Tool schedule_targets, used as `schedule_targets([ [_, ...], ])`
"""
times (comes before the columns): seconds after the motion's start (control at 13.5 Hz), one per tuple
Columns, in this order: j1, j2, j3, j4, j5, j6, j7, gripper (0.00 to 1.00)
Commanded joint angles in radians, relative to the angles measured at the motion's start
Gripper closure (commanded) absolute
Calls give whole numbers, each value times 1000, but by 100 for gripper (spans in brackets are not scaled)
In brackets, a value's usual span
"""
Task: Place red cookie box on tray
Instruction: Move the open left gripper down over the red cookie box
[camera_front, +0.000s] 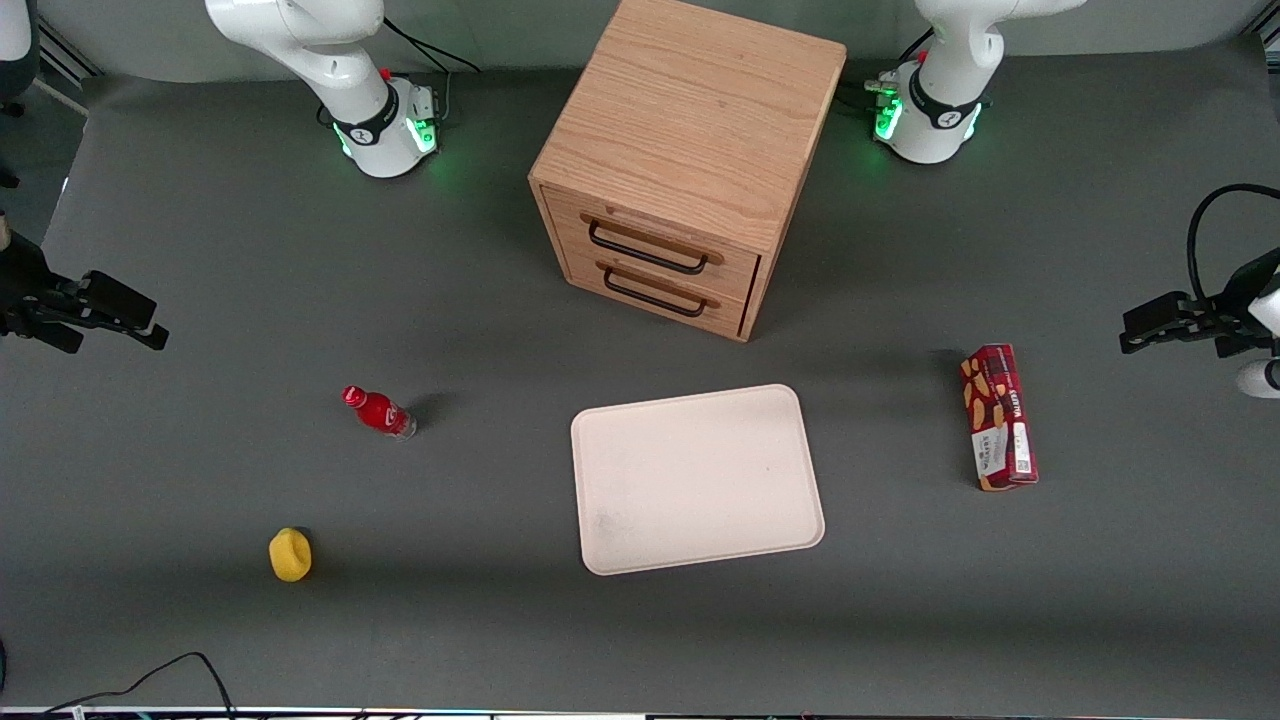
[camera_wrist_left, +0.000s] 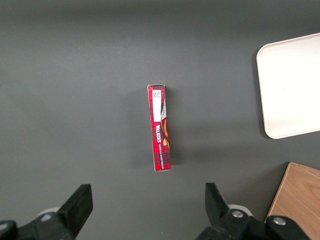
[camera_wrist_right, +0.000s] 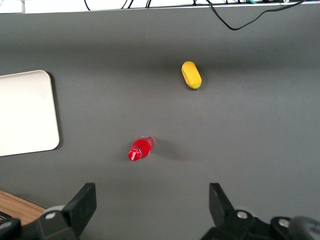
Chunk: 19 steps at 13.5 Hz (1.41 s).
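Red cookie box (camera_front: 999, 417) (camera_wrist_left: 160, 128) lies flat on the grey table (camera_front: 480, 630), toward the working arm's end. Its long axis runs from nearer the front camera to farther from it, QR-code end nearer. Cream tray (camera_front: 696, 479) (camera_wrist_left: 290, 85) sits well apart from it, bare, in front of the wooden drawer cabinet (camera_front: 685, 160). Gripper (camera_front: 1150, 328) (camera_wrist_left: 147, 210) hangs above the table near the box, fingers spread wide, holding nothing. Toward the parked arm's end lie a small red bottle (camera_front: 379, 411) and a yellow object (camera_front: 290, 555).
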<state>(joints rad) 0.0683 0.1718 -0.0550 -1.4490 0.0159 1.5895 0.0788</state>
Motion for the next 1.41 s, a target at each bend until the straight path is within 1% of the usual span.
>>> schedule_targets([
  [0.0, -13, 8, 7, 7, -10, -16, -1, 0],
  [0.22, -19, 35, 7, 2, -11, -13, -4, 0],
  [0.37, -18, 55, 7, -39, -8, 32, -4, 0],
  [0.59, -1, 90, 9, -161, -8, 212, 13, 0],
  [0.74, -2, 152, 9, -266, -11, 392, 0, 0],
  [0.89, -1, 236, 9, -284, -14, 487, -4, 0],
  [1.11, -10, 307, 9, -287, -14, 568, -8, 0],
  [1.19, -12, 327, 9, -304, -13, 625, -8, 0],
  [1.26, -12, 336, 9, -341, -11, 692, -8, 18],
  [1.33, -10, 334, 9, -388, -11, 766, -10, 49],
])
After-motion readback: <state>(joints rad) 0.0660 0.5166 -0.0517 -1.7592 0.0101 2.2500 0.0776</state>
